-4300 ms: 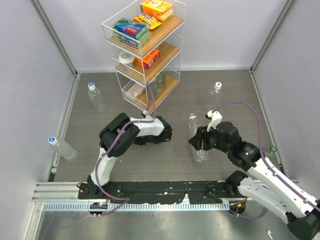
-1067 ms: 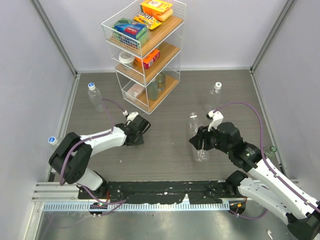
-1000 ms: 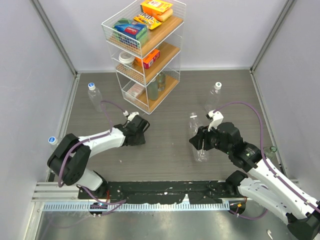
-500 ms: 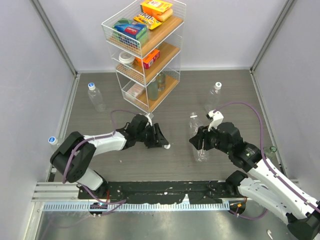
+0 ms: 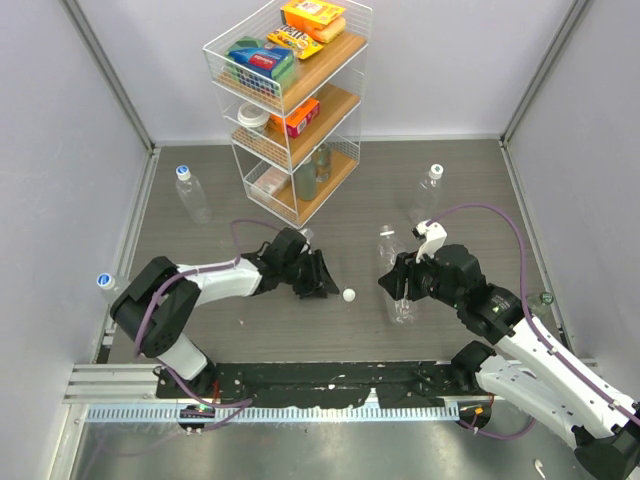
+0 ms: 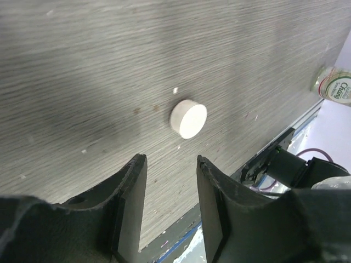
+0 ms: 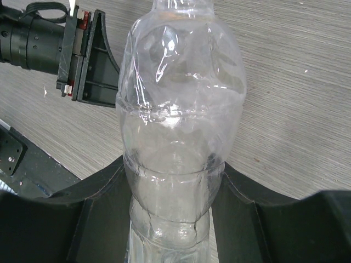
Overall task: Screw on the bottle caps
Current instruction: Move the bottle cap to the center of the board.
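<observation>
Loose cap (image 5: 348,295) (image 6: 188,119): lay flat on the grey table (image 5: 480,220), small, round and white, just past the tips of the left gripper, not touching them.
Left gripper (image 5: 322,283) (image 6: 171,164): hung low over the table with its fingers apart and nothing between them.
Right gripper (image 5: 400,288) (image 7: 173,167): had its fingers clamped on the lower part of the held bottle, one on each side.
Held bottle (image 5: 392,262) (image 7: 175,109): was tilted toward the back, clear and ribbed, with no cap on its neck, near the loose cap and to the right of it.
Back-left bottle (image 5: 191,196): was well apart from both grippers, with a blue-rimmed cap on top.
Left-edge bottle (image 5: 125,296): was close to the left wall, with a cap on.
Back-right bottle (image 5: 427,195): was behind the held bottle, with a white cap on.
Wire rack (image 5: 290,110): stood at the back of the table, white, with wooden shelves full of boxes and packs.
Small jar (image 5: 545,298) (image 6: 332,86): was at the right edge of the table.
</observation>
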`<action>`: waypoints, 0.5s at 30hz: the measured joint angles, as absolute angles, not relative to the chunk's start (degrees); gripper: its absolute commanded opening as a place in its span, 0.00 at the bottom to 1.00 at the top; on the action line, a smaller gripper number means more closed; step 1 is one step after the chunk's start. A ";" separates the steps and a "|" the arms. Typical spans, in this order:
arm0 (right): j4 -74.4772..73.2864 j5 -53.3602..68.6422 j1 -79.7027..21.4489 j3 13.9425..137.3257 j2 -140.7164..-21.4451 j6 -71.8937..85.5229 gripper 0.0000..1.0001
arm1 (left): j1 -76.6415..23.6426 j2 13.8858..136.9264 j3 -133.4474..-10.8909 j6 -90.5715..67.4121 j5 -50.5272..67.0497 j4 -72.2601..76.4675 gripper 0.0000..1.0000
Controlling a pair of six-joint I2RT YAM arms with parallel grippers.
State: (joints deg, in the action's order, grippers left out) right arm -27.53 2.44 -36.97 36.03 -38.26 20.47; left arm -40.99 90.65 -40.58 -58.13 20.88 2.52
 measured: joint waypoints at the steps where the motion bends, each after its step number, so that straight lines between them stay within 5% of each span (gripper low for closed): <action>1: -27.53 2.42 -36.97 36.03 -38.26 20.45 0.44 | -41.58 90.85 -42.09 -57.65 19.92 0.82 0.42; 15: -27.53 2.42 -36.97 36.03 -38.26 20.47 0.44 | -45.52 100.49 -54.04 -54.52 16.01 -5.76 0.23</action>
